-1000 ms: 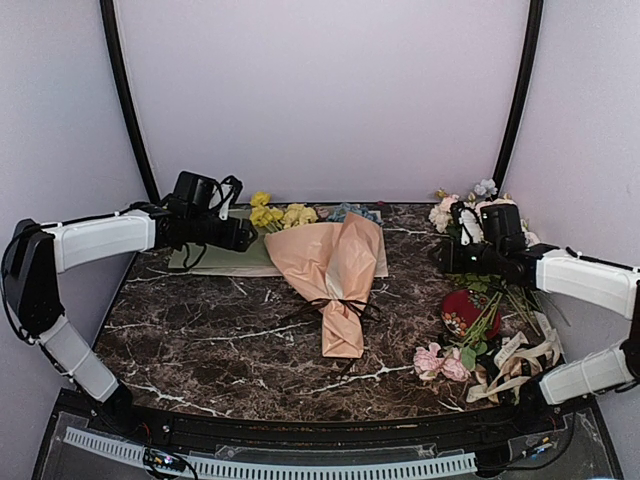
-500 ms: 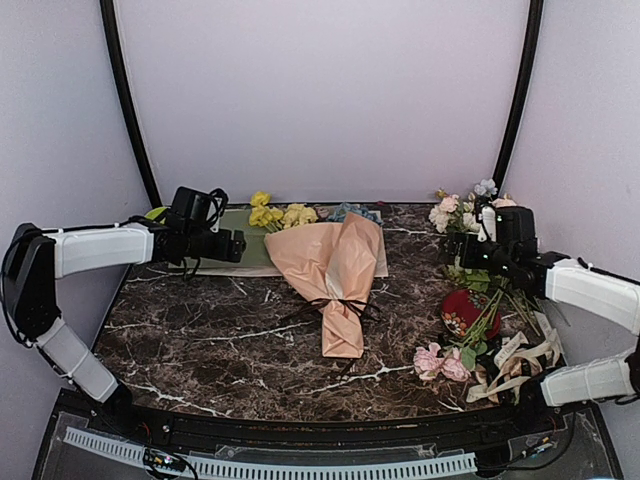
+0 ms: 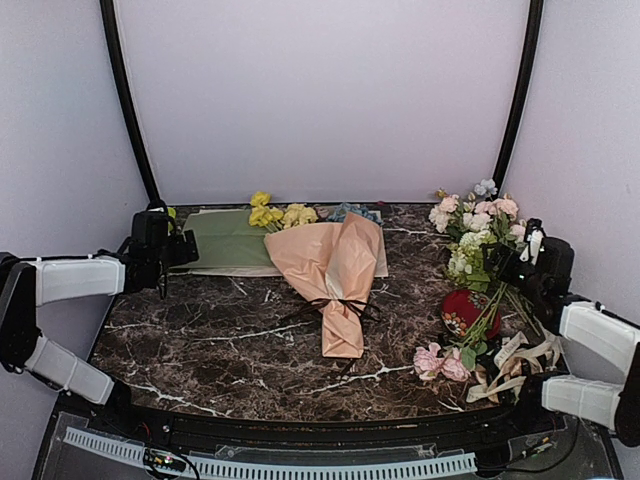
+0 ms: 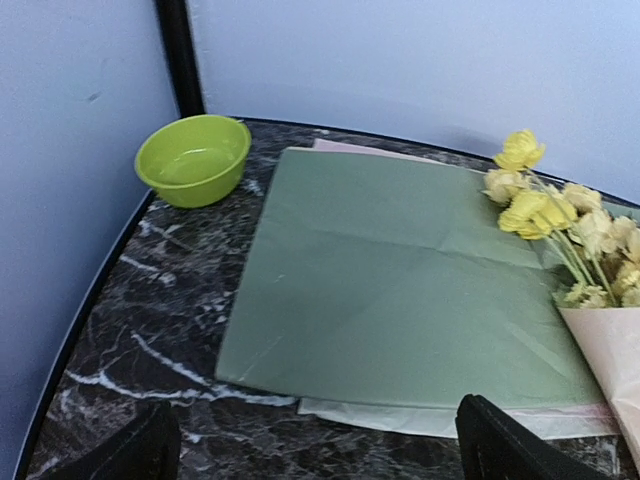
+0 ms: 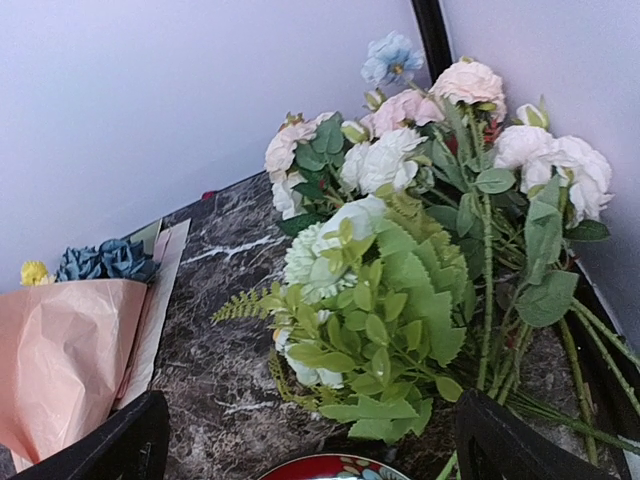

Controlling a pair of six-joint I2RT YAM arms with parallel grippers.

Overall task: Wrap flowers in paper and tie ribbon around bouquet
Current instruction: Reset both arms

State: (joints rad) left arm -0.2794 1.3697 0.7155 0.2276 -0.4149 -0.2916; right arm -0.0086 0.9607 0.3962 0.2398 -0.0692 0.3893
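**Figure. Both arms withdrawing from the tied bouquet.** The bouquet (image 3: 335,275) is lying at the middle of the marble table (image 3: 200,340), its wide end pointing to the back wall and its narrow end to the near edge. The peach-pink paper (image 3: 350,250) is enclosing the stems. The yellow blossoms (image 3: 275,213) and the blue hydrangea head (image 3: 350,211) are showing above the wide end. The thin dark ribbon (image 3: 335,305) is circling the cone's narrow waist, its loose ends trailing onto the marble.

Over the last second, the 2 arms have been pulling outward from the centre. The left gripper (image 4: 312,425) is now hanging near the left edge, and the right gripper (image 5: 310,415) near the right edge. Both are standing with jaws spread wide, gripping nothing, and both are well apart from the bouquet. Judging by this, the wrapping and tying are looking finished and the arms are retiring.

A green sheet (image 4: 400,290), with a paler sheet under it, is lying beneath the blossoms. A lime-green bowl (image 4: 195,158) is sitting in the back left corner. A loose bunch of pink and white roses (image 5: 430,130) is crowding the space just ahead of the right gripper. A red round object (image 3: 465,310), 2 stray pink flower heads (image 3: 440,362) and wide cream ribbons (image 3: 515,365) are lying near it. Loose flowers are lying between the right gripper and the bouquet.
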